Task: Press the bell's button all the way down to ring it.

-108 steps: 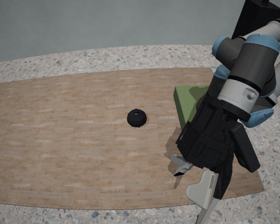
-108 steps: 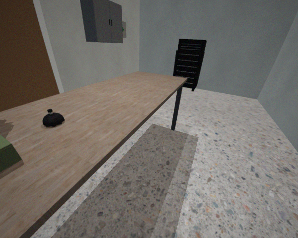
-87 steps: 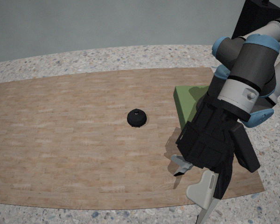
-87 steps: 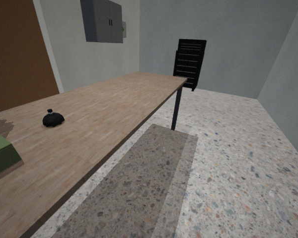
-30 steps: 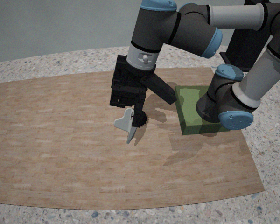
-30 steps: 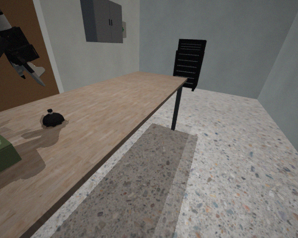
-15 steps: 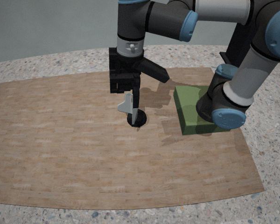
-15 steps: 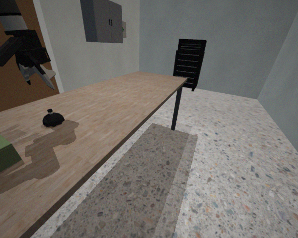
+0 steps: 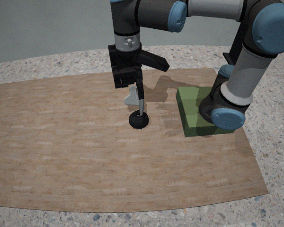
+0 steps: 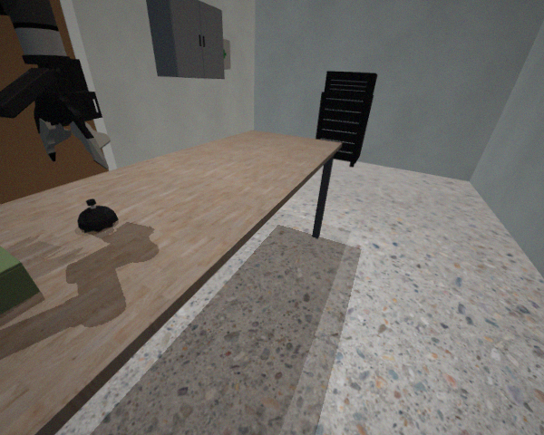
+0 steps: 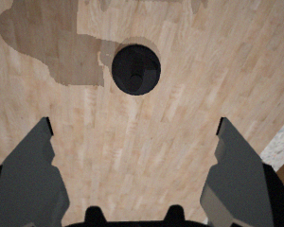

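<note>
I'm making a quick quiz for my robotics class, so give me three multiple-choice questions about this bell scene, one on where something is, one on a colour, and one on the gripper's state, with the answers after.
1. Where does the bell stand?
A. On the wooden table top
B. On the speckled floor
C. On the green block

2. What colour is the block under the arm's foot?
A. Red
B. Green
C. Blue

3. How is the gripper now?
A. Shut on the bell's button
B. Shut on nothing
C. Open, holding nothing

Answers:
1. A: the exterior view shows the black bell resting on the wood, apart from the block.
2. B: the top view shows a green block beneath the arm's foot.
3. C: in the wrist view the two fingers stand wide apart with only table between them, and the exterior view shows the gripper well above the bell.
</note>
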Controlling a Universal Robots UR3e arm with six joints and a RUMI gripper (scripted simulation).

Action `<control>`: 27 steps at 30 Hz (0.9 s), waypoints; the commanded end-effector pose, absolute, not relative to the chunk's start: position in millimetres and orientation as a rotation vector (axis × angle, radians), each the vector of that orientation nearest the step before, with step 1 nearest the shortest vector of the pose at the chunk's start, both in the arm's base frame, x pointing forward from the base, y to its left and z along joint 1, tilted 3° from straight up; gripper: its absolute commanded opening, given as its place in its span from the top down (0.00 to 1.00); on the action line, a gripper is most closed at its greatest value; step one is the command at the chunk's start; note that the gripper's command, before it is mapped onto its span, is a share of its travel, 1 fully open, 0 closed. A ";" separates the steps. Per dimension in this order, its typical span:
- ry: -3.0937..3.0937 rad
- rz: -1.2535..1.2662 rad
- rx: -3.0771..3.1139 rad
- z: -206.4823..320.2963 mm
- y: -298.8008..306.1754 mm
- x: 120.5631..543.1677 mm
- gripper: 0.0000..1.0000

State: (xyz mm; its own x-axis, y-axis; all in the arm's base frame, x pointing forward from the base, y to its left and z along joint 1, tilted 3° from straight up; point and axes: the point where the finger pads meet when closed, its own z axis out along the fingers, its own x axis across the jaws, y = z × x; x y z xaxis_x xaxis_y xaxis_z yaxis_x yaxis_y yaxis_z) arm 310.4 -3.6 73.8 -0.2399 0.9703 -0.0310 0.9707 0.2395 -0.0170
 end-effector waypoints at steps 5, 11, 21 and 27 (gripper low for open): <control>2.487 -0.070 1.913 74.9 -6.1 308.0 1.00; 2.487 -0.069 1.913 75.0 -6.0 308.0 1.00; 2.486 -0.069 1.914 74.8 -5.8 308.0 1.00; 2.486 -0.069 1.914 74.8 -5.8 308.0 1.00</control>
